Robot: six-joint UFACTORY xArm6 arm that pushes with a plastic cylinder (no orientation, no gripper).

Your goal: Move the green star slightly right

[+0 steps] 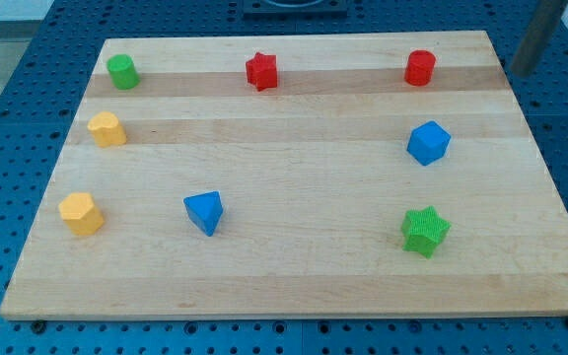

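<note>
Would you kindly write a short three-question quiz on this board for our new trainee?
1. True or false: the green star touches the blue cube-like block.
2. Which block lies nearest the view's top left corner? A) red star B) green cylinder C) blue pyramid-like block
3. How many yellow blocks are on the wooden board?

Key:
1. False; bare wood separates them.
2. B.
3. Two, both near the view's left edge.

My tip sits at the view's top right, beyond the board's edge, away from every block; the red cylinder is closest.
</note>
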